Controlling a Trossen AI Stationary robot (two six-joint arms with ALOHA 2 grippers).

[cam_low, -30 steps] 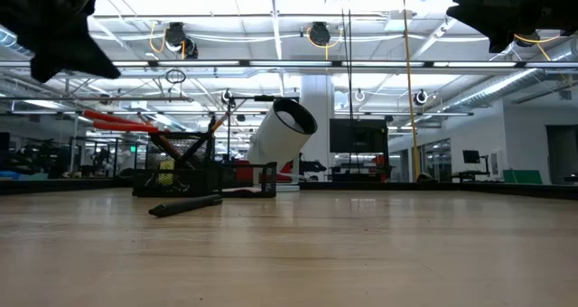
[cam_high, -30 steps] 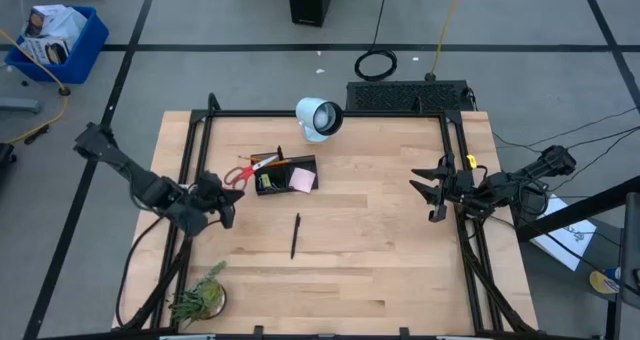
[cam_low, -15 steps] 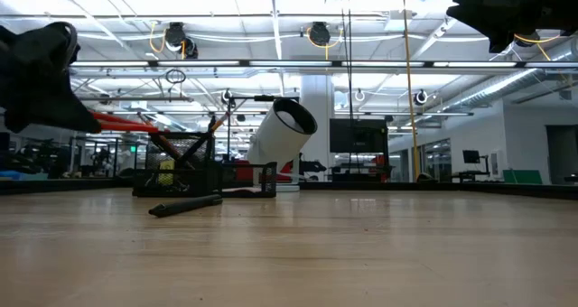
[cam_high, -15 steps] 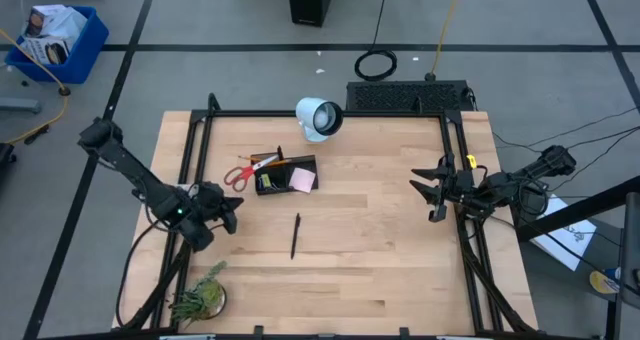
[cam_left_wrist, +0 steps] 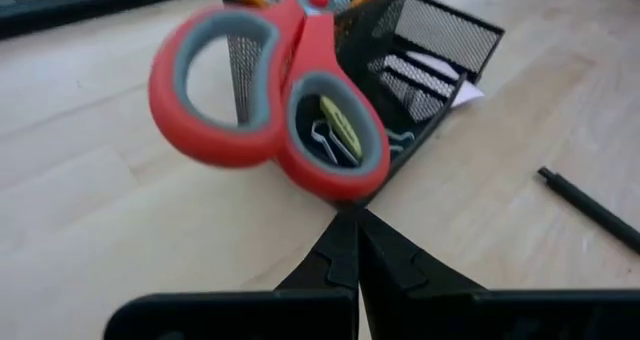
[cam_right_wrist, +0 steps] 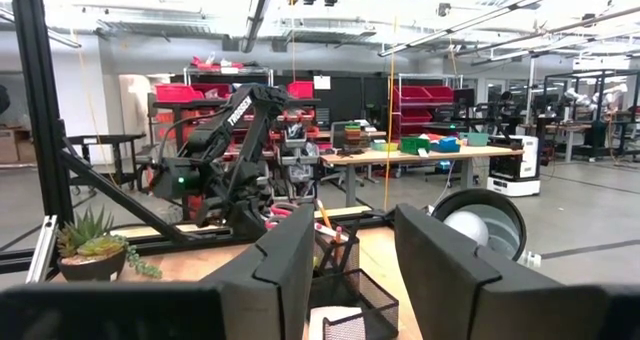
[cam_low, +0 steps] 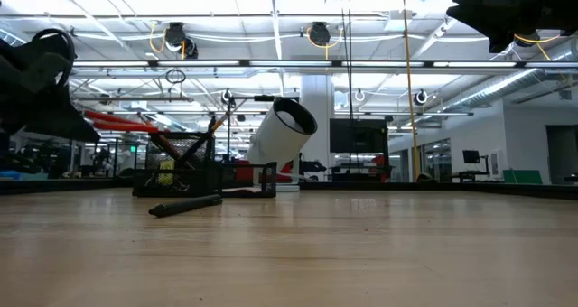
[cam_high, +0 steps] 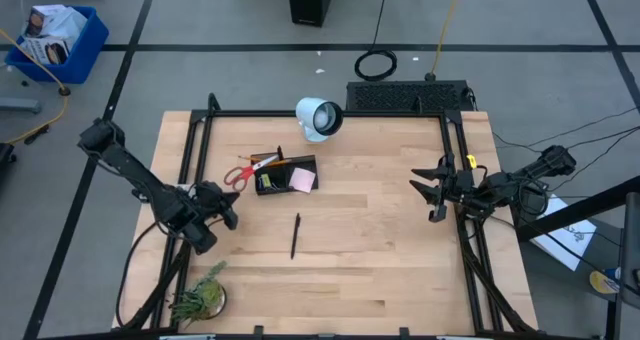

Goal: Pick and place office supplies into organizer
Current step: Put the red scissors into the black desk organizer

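Observation:
The black mesh organizer (cam_high: pixel 285 176) stands left of the table's middle, with a pink sticky pad (cam_high: pixel 302 179), orange pencils (cam_high: pixel 266 161) and clips (cam_left_wrist: pixel 335 130) in it. Red-handled scissors (cam_high: pixel 238 174) stick blade-first into its cup, their handles (cam_left_wrist: pixel 270 100) leaning out to the left. A black pen (cam_high: pixel 296 235) lies on the table, nearer than the organizer. My left gripper (cam_high: pixel 224 209) is shut and hovers just short of the scissor handles, touching nothing. My right gripper (cam_high: pixel 434 191) waits open by the table's right edge, high in the low view (cam_low: pixel 519 13).
A white cylinder (cam_high: pixel 318 118) lies tipped at the far edge, behind the organizer. A black grille box (cam_high: pixel 408 97) sits at the far right. A potted plant (cam_high: pixel 200 298) stands at the near left corner. Bare wood lies between the pen and my right gripper.
My left gripper has come down and drawn slightly toward the near edge, staying shut; most of the drop came in the first half second. Nothing on the table has moved.

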